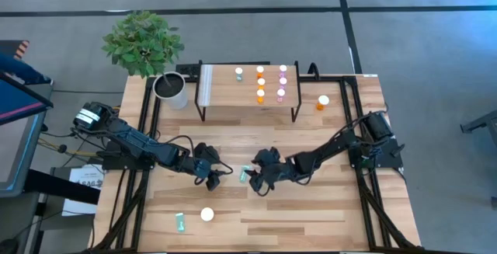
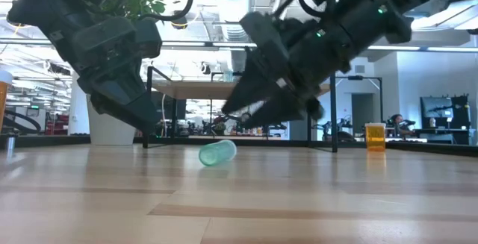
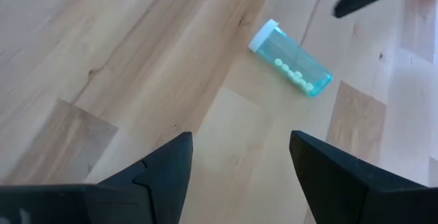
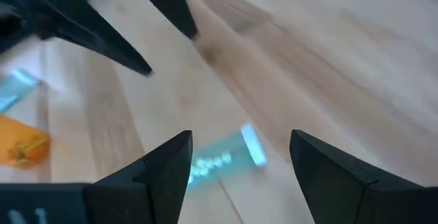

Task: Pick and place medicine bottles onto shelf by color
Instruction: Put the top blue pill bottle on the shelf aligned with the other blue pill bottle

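Both arms low over mid-table, converging on one teal bottle (image 1: pixel 244 175) lying on its side between them. My right gripper (image 4: pixel 239 157) is spread open, empty, hovering just above it; the bottle shows between my fingers, white cap turned toward one fingertip. My left gripper (image 3: pixel 239 157) also open and empty, just left of the same bottle, pointing at it.

Doing this well, as I judge it: only one of us should take it. Straddle the barrel across its width, not cap to base, and close at mid-body so it cannot roll out.

Room: the two grippers are near each other, the tightest spot on the table. The left should back off before I close. The shelf (image 1: pixel 221 91) stands far, centre, with a lone teal bottle (image 1: pixel 239 73) left of the orange and pink columns; open board beside it. A lone orange bottle (image 1: pixel 322 102) stands right of the shelf. Clear tabletop between here and the shelf.
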Robot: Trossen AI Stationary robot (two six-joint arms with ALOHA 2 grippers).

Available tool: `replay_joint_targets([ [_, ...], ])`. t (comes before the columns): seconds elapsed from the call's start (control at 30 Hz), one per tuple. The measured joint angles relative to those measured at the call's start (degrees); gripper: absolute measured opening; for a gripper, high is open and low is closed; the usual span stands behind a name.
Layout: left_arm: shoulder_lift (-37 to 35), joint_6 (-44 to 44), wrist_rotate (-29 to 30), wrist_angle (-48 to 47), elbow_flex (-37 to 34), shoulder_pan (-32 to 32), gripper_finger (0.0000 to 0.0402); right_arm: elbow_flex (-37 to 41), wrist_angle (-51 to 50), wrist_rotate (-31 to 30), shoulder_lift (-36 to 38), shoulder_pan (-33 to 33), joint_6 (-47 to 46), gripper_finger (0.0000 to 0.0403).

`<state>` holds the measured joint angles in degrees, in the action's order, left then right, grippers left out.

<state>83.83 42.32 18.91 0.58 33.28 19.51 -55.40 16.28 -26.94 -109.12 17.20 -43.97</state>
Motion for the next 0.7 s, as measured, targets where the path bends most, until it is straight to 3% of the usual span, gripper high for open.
replay_joint_targets([
  [0.13, 0.0, -1.6, 1.8, 0.0, 0.0, 0.0, 0.0232, -0.9, -6.6, -0.2, 0.0, 1.3, -7.7, 0.0270],
  [0.37, 0.0, -4.3, 1.9, 0.5, 0.0, 0.0, 0.0232, -12.2, -31.0, -1.0, 0.0, 3.7, -13.1, 0.0270],
  [0.53, 0.9, -4.9, 1.6, 1.1, 0.0, 0.0, 0.0232, -14.0, -32.1, -1.6, 0.0, 4.6, -16.4, 0.0269],
  [0.7, 7.5, -7.2, -2.9, 11.5, 0.2, 0.0, 0.0232, -14.0, -33.3, -1.5, -2.3, 5.3, -20.0, 0.0269],
])
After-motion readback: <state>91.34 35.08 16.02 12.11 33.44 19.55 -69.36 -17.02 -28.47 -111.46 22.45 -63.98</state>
